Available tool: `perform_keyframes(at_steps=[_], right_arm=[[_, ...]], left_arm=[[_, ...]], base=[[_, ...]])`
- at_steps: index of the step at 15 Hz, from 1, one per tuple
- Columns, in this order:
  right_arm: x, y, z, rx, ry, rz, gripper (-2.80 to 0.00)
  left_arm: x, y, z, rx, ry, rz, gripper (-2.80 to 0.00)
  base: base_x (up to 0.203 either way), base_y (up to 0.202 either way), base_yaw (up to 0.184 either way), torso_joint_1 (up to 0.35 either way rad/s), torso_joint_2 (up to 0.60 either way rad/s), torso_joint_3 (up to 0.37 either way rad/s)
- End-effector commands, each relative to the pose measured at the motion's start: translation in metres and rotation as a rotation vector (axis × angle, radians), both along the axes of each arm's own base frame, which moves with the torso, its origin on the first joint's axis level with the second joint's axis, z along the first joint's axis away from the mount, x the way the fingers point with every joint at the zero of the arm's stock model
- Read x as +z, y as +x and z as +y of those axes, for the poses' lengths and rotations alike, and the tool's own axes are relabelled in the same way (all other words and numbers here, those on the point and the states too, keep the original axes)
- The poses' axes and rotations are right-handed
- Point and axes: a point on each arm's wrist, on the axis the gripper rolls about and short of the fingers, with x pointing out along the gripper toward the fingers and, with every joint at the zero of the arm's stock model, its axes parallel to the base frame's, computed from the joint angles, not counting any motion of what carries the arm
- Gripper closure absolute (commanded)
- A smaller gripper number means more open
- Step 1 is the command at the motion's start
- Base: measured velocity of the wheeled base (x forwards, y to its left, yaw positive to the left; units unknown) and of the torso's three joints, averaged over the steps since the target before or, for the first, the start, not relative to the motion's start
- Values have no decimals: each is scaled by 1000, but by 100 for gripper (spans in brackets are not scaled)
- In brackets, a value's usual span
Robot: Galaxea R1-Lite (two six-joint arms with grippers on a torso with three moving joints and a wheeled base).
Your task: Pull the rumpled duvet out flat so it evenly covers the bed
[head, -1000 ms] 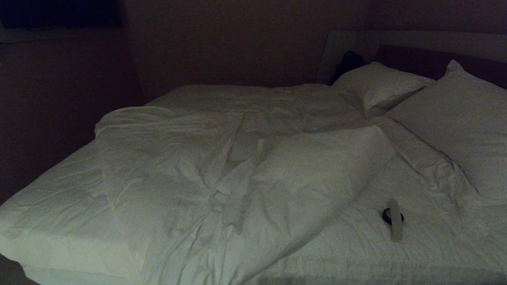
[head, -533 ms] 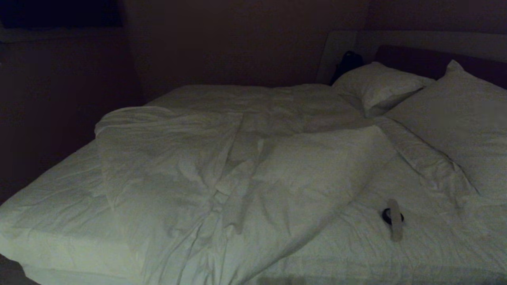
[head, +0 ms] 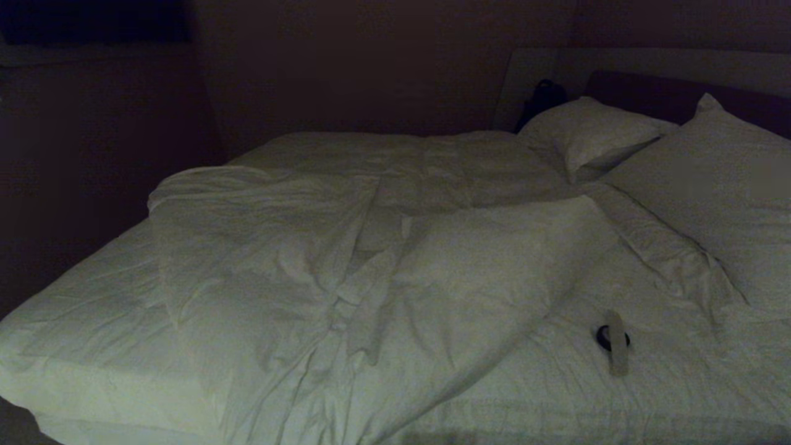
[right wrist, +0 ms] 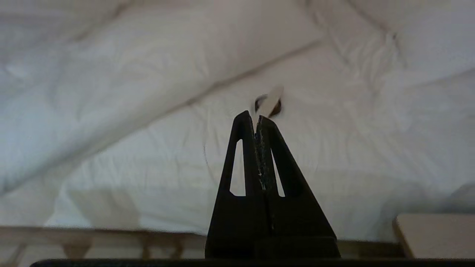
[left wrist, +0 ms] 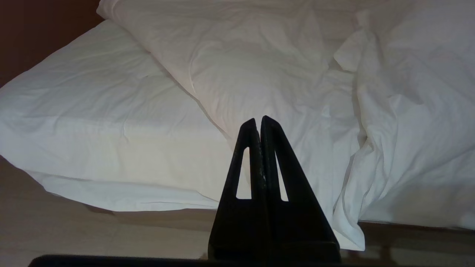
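1. White puffy duvet bunched in a creased heap across the middle of the bed, one fold spilling over the near edge; bare sheet exposed on both sides, pillows up by the headboard.
2. Small dark round object with a pale strip lying on the sheet just beside the duvet's right flap. Likely to be flicked off or buried under the cover on a pull across that side.
3. Risk of a grab catching sheet together with duvet, dragging the sheet loose.
4. Risk of one-sided pulling leaving the cover skewed, the far half hard to reach.
5. Left gripper fingers pressed together, empty, off the near edge, facing the hanging fold.
6. Right gripper fingers together too, nothing held, facing the dark object.
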Motion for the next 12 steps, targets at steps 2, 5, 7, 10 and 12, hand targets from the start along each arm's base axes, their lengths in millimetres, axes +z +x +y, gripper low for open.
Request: perform_keyframes(at_steps=[2,5,7,10,12], right_arm=[[20,-8,0,0,0,9,0],[36,-5,0,-1,4,30,0],[46,0,0,2,21,58,0],[58,11,0,8,105,115,0],[67,37,1,24,199,227,0]], left_arm=[[0,0,0,1,0,0,0],[0,0,0,1,0,2,0],[0,0,0,1,0,0,0],[0,0,0,1,0,2,0],[0,0,0,1,0,0,0]], base=[[0,0,0,0,0,0],[0,0,0,0,0,0],[0,0,0,0,0,0],[0,0,0,0,0,0],[0,0,0,0,0,0]])
